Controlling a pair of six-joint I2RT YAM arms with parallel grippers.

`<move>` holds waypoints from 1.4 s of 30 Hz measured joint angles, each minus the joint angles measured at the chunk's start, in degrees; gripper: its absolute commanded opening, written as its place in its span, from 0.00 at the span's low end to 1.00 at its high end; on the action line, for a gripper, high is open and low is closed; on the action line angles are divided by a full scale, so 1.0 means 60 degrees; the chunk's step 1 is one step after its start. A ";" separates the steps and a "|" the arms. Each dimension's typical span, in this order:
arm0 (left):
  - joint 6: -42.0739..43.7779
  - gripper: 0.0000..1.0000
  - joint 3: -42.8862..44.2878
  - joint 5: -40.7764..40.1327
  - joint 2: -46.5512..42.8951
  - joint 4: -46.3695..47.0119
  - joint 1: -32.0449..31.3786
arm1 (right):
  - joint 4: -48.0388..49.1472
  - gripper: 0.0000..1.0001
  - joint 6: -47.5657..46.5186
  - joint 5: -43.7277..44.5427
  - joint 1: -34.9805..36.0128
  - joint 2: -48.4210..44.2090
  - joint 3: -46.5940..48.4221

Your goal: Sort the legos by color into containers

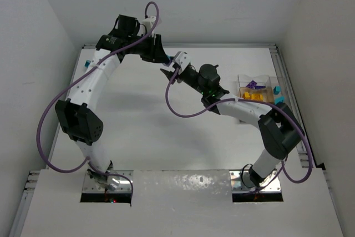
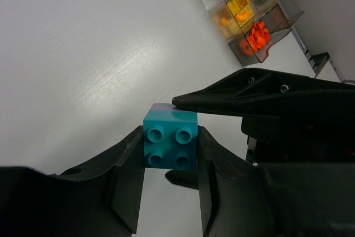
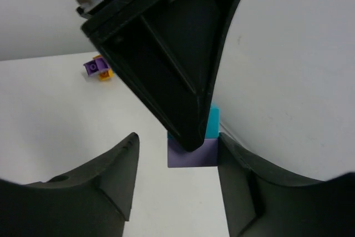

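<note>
White table (image 1: 161, 137) w/ clear containers (image 1: 243, 79) far R; stray legos (image 3: 98, 69).

The left hand (image 2: 170, 154) grips a teal lego (image 2: 170, 144) between its fingers (image 2: 125, 165) over the white desk (image 2: 83, 54), a finger (image 2: 233, 95) of the right hand (image 2: 181, 139) touches its top edge, and the clear containers (image 2: 279, 21) with coloured legos (image 2: 256, 36) stand at upper right.
</note>
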 measured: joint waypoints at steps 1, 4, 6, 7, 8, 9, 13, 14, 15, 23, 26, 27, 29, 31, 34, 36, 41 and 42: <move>0.0000 0.00 -0.0018 0.0004 -0.0015 -0.0004 0.0000 | 0.0022 0.52 -0.0015 0.0033 0.0000 0.0033 0.0022; 0.0000 0.00 -0.0062 0.0018 -0.0022 -0.0036 0.0000 | 0.0131 0.43 -0.0011 0.0178 -0.0015 0.0138 0.0069; -0.0004 0.00 -0.0069 0.0029 -0.0022 -0.0062 0.0000 | 0.0233 0.35 0.0000 0.0302 -0.0018 0.0175 0.0069; 0.0004 0.00 -0.0069 0.0051 -0.0022 -0.0076 0.0000 | 0.0270 0.27 -0.0007 0.0346 -0.0018 0.0182 0.0069; 0.0004 0.00 -0.0069 0.0055 -0.0026 -0.0073 0.0000 | 0.0299 0.23 0.0007 0.0357 -0.0022 0.0186 0.0069; 0.0000 0.00 -0.0069 0.0051 -0.0026 -0.0069 0.0004 | 0.0317 0.17 0.0036 0.0379 -0.0025 0.0200 0.0069; -0.0036 0.00 -0.0160 0.0047 -0.0029 -0.0051 0.0029 | 0.0386 0.00 0.0087 0.0386 -0.0025 0.0280 0.0073; -0.0036 0.00 -0.0175 0.0044 -0.0029 -0.0033 0.0029 | 0.0386 0.00 0.0113 0.0386 -0.0022 0.0291 0.0073; -0.0040 0.00 -0.0175 0.0051 -0.0029 -0.0015 0.0029 | 0.0390 0.00 0.0113 0.0379 -0.0022 0.0291 0.0073; -0.0069 0.10 -0.0175 0.0084 -0.0029 0.0047 0.0029 | 0.0419 0.00 0.0055 0.0382 -0.0025 0.0291 0.0069; -0.0069 0.33 -0.0175 0.0102 -0.0029 0.0047 0.0029 | 0.0459 0.00 -0.0011 0.0379 -0.0025 0.0288 0.0036; -0.0069 0.37 -0.0175 0.0106 -0.0029 0.0047 0.0029 | 0.0466 0.00 -0.0025 0.0375 -0.0025 0.0284 0.0029; -0.0087 0.43 -0.0175 0.0138 -0.0029 0.0047 0.0029 | 0.0466 0.00 -0.0062 0.0361 -0.0025 0.0270 0.0015; -0.0124 0.44 -0.0175 0.0197 -0.0029 0.0044 0.0018 | 0.0466 0.00 -0.0091 0.0350 -0.0015 0.0266 0.0000; -0.0142 0.52 -0.0175 0.0226 -0.0029 0.0040 0.0018 | 0.0452 0.00 -0.0124 0.0335 -0.0015 0.0266 -0.0004; -0.0142 0.52 -0.0171 0.0248 -0.0029 0.0044 0.0007 | 0.0433 0.00 -0.0153 0.0310 -0.0004 0.0266 -0.0007; -0.0058 0.33 -0.0160 0.0069 -0.0029 0.0029 0.0022 | 0.0408 0.00 -0.0200 0.0306 0.0000 0.0244 -0.0022; -0.0029 0.30 -0.0146 0.0018 -0.0029 -0.0007 0.0018 | 0.0408 0.00 -0.0215 0.0306 0.0004 0.0244 -0.0022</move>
